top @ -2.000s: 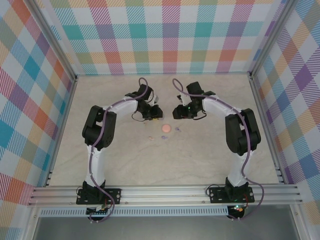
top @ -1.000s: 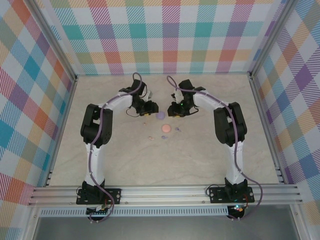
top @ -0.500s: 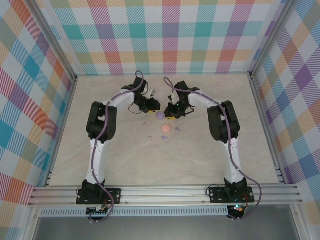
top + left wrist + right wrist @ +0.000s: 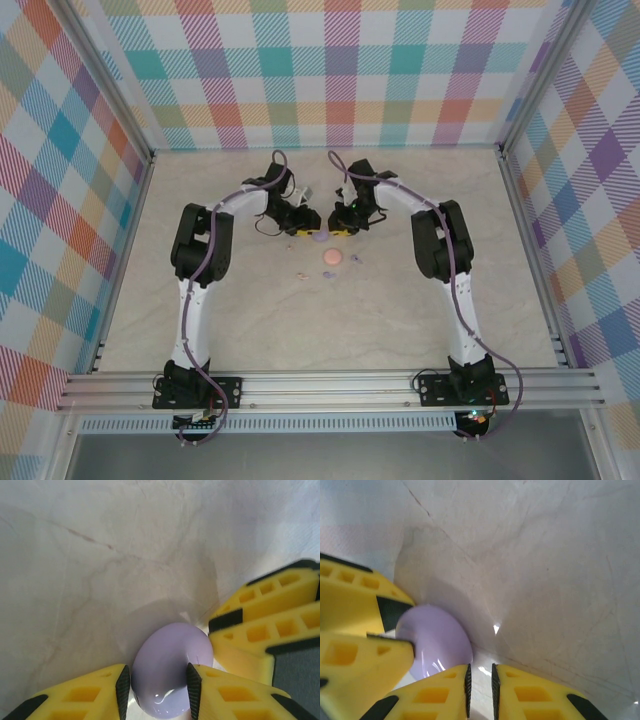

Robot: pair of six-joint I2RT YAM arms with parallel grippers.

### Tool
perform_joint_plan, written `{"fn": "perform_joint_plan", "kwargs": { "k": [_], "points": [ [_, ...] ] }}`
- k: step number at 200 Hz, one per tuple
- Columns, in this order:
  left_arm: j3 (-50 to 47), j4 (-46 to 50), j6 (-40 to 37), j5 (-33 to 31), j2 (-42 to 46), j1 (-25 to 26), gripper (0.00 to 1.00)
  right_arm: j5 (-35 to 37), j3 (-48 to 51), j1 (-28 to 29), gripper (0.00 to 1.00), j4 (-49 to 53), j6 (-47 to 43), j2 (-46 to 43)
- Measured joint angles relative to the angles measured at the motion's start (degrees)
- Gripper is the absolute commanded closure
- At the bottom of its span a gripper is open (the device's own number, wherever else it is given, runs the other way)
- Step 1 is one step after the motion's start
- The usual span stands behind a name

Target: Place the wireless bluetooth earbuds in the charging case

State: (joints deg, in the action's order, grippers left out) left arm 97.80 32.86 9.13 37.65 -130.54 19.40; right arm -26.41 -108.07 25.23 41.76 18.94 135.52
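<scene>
wireless bluetooth earbuds [image 4: 301,274] lie near the charging case [image 4: 172,652], clamped in left gripper [image 4: 157,676]; right gripper [image 4: 480,668], jaws nearly together beside the case, may dislodge it.

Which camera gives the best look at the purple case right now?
The left wrist view. There the purple case appears large and glossy, sitting between the fingers of the left gripper. The right wrist view also shows it close up, but partly hidden behind a yellow finger. From the top camera it is just a small lilac dot.

Bright, even light; wrist views soft, glare on charging case [image 4: 167,670].
</scene>
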Motion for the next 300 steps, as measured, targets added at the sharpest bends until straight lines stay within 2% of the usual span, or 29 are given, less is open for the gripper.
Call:
{"fn": "perform_joint_plan", "kwargs": {
  "k": [74, 148, 194, 240, 300],
  "points": [
    [-4.66, 0.11, 0.00, 0.85, 3.13, 0.07, 0.57, 0.42, -4.37, 0.09, 0.79, 2.54, -0.11, 2.58],
    [-4.66, -0.09, 0.48, 0.68, 4.63, -0.48, 0.53, 1.86, -4.09, -0.11, 0.72, 3.61, -0.96, 0.98],
    [-5.16, -1.60, 1.97, 0.87, 5.51, -1.60, 0.52, -1.49, 1.14, -0.28, 0.68, 1.81, -0.22, -4.35],
    [-5.42, -1.95, 2.43, 1.40, 5.51, -1.97, 0.52, -4.72, 4.42, -0.28, 0.64, -0.59, 1.92, -4.85],
    [-5.42, -2.99, 3.28, 2.43, 5.44, -1.97, 0.52, -7.78, 5.68, -0.28, 0.67, -3.04, 3.76, -4.85]
  ]
}}
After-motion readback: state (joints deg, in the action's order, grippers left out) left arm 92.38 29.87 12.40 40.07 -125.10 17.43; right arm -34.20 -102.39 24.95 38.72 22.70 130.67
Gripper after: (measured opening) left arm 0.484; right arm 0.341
